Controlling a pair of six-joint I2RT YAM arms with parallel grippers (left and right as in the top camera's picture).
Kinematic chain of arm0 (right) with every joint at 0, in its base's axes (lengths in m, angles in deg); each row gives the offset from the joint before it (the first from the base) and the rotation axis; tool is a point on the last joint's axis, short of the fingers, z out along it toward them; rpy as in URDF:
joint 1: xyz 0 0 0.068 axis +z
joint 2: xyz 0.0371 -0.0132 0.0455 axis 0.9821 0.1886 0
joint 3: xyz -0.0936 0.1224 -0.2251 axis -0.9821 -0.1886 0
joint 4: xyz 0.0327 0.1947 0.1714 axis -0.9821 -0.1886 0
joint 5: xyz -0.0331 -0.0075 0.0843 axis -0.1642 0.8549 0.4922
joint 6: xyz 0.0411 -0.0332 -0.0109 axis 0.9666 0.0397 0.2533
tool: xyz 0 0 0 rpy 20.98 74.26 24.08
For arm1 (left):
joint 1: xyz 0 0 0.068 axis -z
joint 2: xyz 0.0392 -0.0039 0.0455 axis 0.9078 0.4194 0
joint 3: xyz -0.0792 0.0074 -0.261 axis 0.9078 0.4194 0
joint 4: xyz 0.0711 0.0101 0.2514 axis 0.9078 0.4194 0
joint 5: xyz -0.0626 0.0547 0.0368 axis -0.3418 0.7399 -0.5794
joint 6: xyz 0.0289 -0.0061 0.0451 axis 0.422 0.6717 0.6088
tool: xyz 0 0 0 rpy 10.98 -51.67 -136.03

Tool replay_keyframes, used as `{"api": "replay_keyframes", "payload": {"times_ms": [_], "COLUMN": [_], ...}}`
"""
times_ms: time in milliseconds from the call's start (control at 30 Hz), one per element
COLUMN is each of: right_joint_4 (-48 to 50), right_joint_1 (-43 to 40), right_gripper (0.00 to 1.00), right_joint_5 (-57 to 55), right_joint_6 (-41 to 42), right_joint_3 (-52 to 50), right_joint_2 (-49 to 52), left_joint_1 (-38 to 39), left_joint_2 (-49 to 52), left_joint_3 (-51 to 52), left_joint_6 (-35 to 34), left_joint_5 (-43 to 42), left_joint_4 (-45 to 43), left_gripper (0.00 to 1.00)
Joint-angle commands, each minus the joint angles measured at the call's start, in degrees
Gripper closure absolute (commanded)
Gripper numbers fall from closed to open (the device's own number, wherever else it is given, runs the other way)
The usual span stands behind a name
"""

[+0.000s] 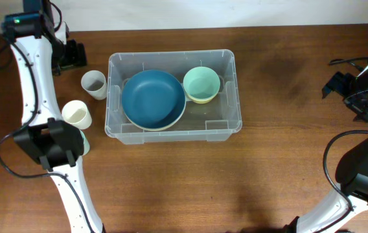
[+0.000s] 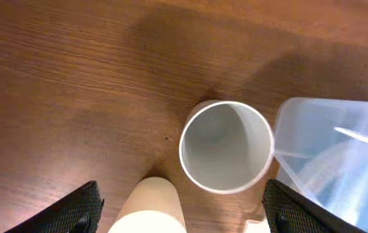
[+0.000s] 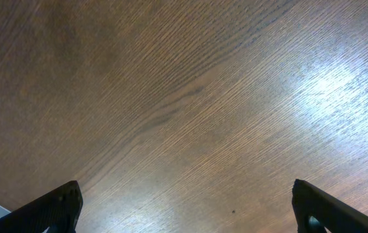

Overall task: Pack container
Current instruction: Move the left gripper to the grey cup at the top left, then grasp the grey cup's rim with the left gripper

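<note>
The clear plastic container (image 1: 228, 123) sits mid-table. It holds a dark blue bowl (image 1: 153, 98) and a pale green bowl (image 1: 201, 84). Its corner shows at the right in the left wrist view (image 2: 313, 129). A grey-white cup (image 1: 94, 84) (image 2: 226, 145) and a cream cup (image 1: 77, 114) (image 2: 151, 207) stand upright left of it. My left gripper (image 1: 49, 145) (image 2: 184, 207) is open and empty, high above the table behind the cream cup, which lies between the fingers in the left wrist view. My right gripper (image 1: 359, 171) (image 3: 184, 207) is open and empty over bare wood at the right.
A pale green object (image 1: 84, 144), perhaps another cup, peeks out from under my left arm. Black arm hardware (image 1: 70, 55) sits at the back left. The wooden table (image 1: 268, 181) stretches around the container, and its far edge meets a white wall.
</note>
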Motion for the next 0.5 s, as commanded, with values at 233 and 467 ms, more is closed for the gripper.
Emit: {"api": "replay_keyframes", "payload": {"times_ms": [233,467], "right_joint_4": [0.0,0.0], "right_joint_1": [0.2,0.2], "right_gripper": [0.01,0.01], "right_joint_5": [-0.5,-0.5], "right_joint_6": [0.5,0.5], "right_joint_3": [-0.1,-0.1], "right_joint_2": [0.0,0.0], "left_joint_1": [-0.4,-0.5], "left_joint_2": [7.0,10.8], "left_joint_3": [0.7,0.7], "left_joint_6": [1.9,2.0], "left_joint_5": [-0.9,-0.9], "left_joint_4": [-1.2,-1.4], "left_gripper": [0.19,0.20]}}
